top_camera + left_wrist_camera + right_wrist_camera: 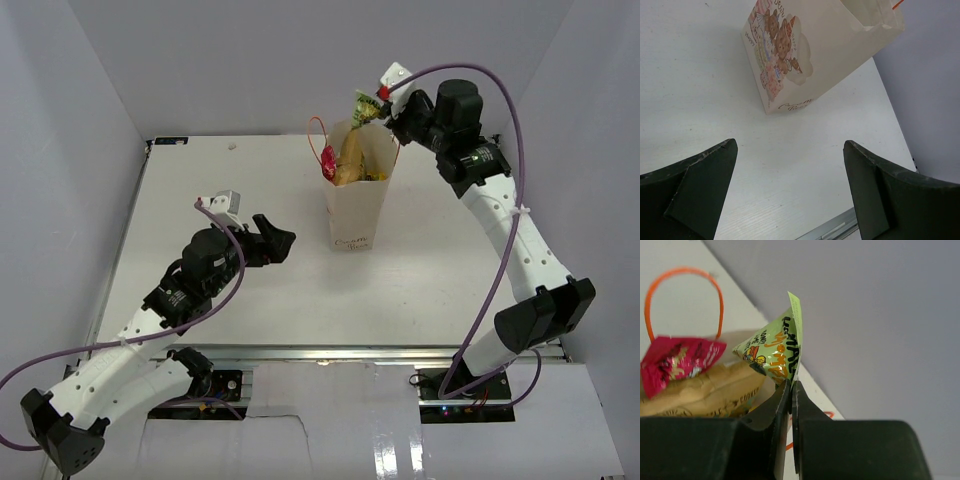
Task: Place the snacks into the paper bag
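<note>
The cream paper bag [357,205] stands upright mid-table with orange loop handles [682,272]. A tan-gold chip bag [350,160] and a red packet [328,160] stick out of its top. My right gripper [384,108] hovers over the bag's far right rim, shut on the edge of a green snack packet [774,350] that hangs above the opening. In the right wrist view the red packet [675,362] and the chip bag [705,392] lie just below it. My left gripper [275,240] stands wide open with nothing between its fingers, left of the paper bag [805,50].
White walls close in the table on the left, back and right. A metal rail [330,352] runs along the table's near edge. The paper bag's side facing the left gripper carries a teddy-bear print [777,42].
</note>
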